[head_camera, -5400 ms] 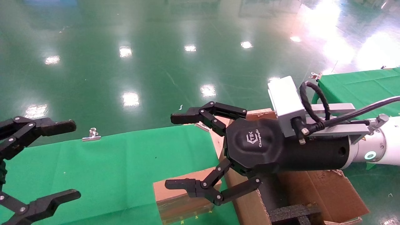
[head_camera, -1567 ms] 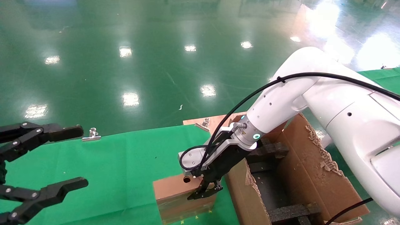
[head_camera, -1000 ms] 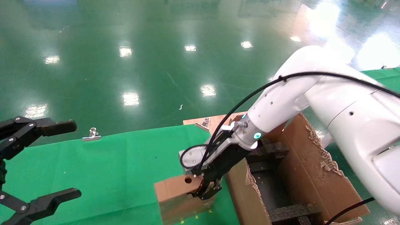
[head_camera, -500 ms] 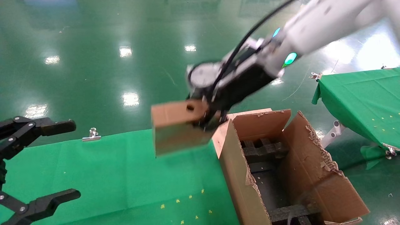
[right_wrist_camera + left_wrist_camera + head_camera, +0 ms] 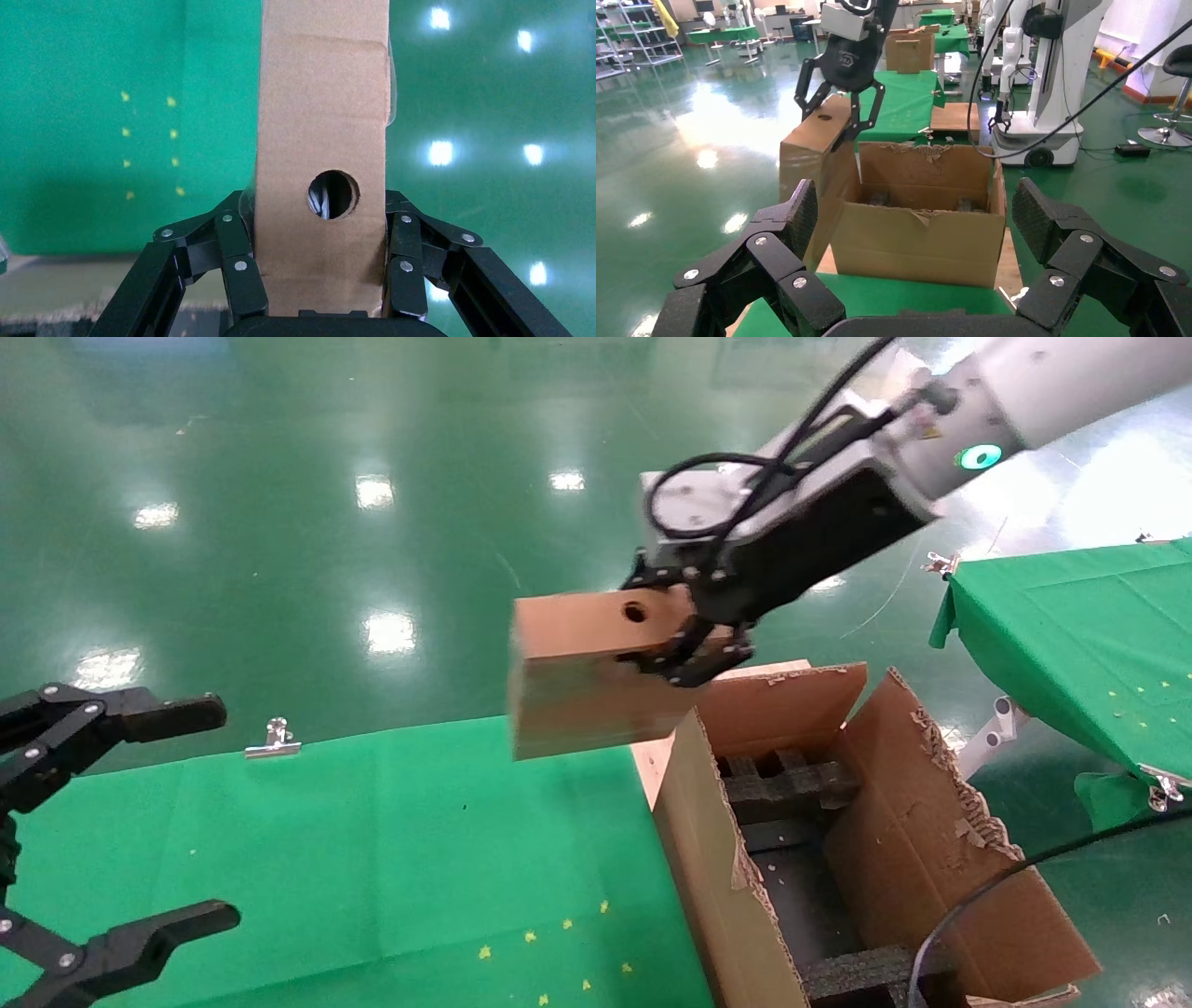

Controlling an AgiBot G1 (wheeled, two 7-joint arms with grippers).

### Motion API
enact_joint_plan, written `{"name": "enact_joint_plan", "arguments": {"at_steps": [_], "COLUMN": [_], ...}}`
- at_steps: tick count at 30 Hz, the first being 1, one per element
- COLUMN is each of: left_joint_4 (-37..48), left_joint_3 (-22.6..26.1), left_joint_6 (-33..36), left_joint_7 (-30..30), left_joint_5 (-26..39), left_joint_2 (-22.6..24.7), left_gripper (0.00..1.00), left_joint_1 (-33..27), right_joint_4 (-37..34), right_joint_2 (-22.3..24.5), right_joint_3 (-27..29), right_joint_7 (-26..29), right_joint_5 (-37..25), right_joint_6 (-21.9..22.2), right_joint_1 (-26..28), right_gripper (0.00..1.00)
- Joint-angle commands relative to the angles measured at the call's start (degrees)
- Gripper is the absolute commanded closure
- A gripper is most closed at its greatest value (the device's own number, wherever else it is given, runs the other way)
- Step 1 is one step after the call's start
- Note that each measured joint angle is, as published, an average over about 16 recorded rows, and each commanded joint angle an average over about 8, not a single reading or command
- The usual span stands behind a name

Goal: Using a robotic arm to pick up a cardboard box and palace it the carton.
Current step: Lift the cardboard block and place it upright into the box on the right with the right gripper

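While the right gripper (image 5: pixel 684 645) sits in the upper middle of the head view, its black fingers are closed on the end of the cardboard box (image 5: pixel 596 677), one finger on each side face. That gripper belongs to the robotic arm (image 5: pixel 978 393), which reaches in from the upper right corner of the head frame with its grey camera box (image 5: pixel 694 505) and a looped black cable at the wrist. The cardboard box hangs in the air, clear of the green cloth (image 5: pixel 326 859) that fills the lower left of the frame, and its round hole (image 5: pixel 635 612) faces up. It is above and just to the left of the carton (image 5: pixel 931 859), off the carton's far-left corner. The carton stands open in the lower right of the head view, with ragged torn flap edges and black foam inserts (image 5: pixel 787 784) inside.

From the right wrist camera the cardboard box (image 5: pixel 322 140) runs up the centre of the frame, with the fingers (image 5: pixel 235 260) pressed against both of its sides near the hole.

At the lower left edge of the head view the left gripper (image 5: pixel 112 822) is parked over the cloth with its fingers spread wide and nothing between them. A metal clip (image 5: pixel 272 740) sits on the far edge of the cloth.
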Motion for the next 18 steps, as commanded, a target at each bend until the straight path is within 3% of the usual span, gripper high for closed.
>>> {"name": "enact_joint_plan", "arguments": {"at_steps": [1,11,18], "left_joint_4": [0.0,0.0,0.0], "left_joint_3": [0.0,0.01,0.02], "left_joint_6": [0.0,0.0,-0.01], "left_joint_7": [0.0,0.01,0.01], "left_joint_5": [0.0,-0.01,-0.01], "left_joint_2": [0.0,0.0,-0.01], "left_gripper": [0.0,0.0,0.0], "left_joint_1": [0.0,0.0,0.0], "right_joint_4": [-0.17,2.24,1.51], "right_joint_2": [1.4,12.96,19.48], "right_joint_3": [-1.03,-8.43,-12.15], "right_joint_7": [-0.1,1.89,2.31], "right_joint_5": [0.52,-1.12,-2.5], "right_joint_6": [-0.04,0.23,0.87], "right_joint_1": [0.88,6.08,6.22], "right_gripper": [1.0,1.0,1.0]}}
